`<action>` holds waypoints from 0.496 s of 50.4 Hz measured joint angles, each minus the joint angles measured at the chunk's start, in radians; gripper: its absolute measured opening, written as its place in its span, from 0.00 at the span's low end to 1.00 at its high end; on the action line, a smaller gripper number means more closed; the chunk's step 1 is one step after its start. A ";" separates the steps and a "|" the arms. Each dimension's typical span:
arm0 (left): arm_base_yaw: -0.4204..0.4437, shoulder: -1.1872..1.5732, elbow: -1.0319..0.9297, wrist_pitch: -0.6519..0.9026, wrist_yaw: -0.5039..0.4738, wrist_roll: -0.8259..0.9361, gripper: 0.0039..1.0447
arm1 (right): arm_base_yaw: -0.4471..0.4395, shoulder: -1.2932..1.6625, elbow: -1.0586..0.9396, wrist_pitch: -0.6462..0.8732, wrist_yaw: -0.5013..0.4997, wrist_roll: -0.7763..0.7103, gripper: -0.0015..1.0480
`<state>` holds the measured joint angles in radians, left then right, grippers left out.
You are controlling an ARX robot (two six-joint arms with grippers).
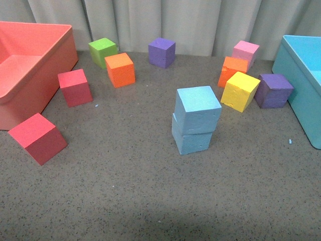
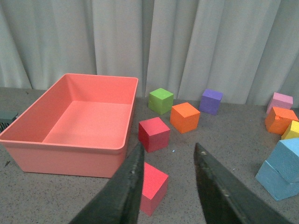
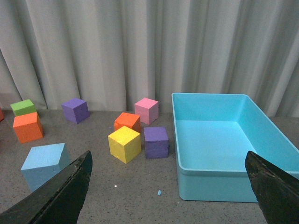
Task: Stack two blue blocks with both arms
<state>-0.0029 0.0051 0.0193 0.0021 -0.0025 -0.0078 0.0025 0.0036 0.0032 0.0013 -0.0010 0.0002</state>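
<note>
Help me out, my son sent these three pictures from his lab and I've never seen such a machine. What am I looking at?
It is a robot with two arms, each ending in a claw. One picture looks forward from its body; the others look from cameras on each wrist. The left claw and right claw are both open and hold nothing. On the grey table lie coloured foam cubes between a red bin and a turquoise bin. In the middle, two blue blocks are stacked, the top one turned slightly askew.

one block stacked on another, mid-table, bins far left and right
</note>
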 joint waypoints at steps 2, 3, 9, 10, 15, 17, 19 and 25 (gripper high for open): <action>0.000 0.000 0.000 0.000 0.000 0.000 0.37 | 0.000 0.000 0.000 0.000 0.000 0.000 0.91; 0.000 0.000 0.000 0.000 0.000 0.000 0.40 | 0.000 0.000 0.000 0.000 0.000 0.000 0.91; 0.000 0.000 0.000 0.000 0.000 0.000 0.61 | 0.000 0.000 0.000 0.000 0.000 0.000 0.91; 0.000 0.000 0.000 0.000 0.000 0.000 0.66 | 0.000 0.000 0.000 0.000 0.000 0.000 0.91; 0.000 0.000 0.000 0.000 0.000 0.000 0.86 | 0.000 0.000 0.000 0.000 0.000 0.000 0.91; 0.000 0.000 0.000 0.000 0.000 0.000 0.93 | 0.000 0.000 0.000 0.000 0.000 0.000 0.91; 0.000 0.000 0.000 0.000 0.000 0.001 0.96 | 0.000 0.000 0.000 0.000 0.000 0.000 0.91; 0.000 0.000 0.000 0.000 0.000 0.001 0.94 | 0.000 0.000 0.000 0.000 0.000 0.000 0.91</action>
<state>-0.0029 0.0051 0.0193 0.0021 -0.0025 -0.0067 0.0025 0.0036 0.0032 0.0013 -0.0010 0.0002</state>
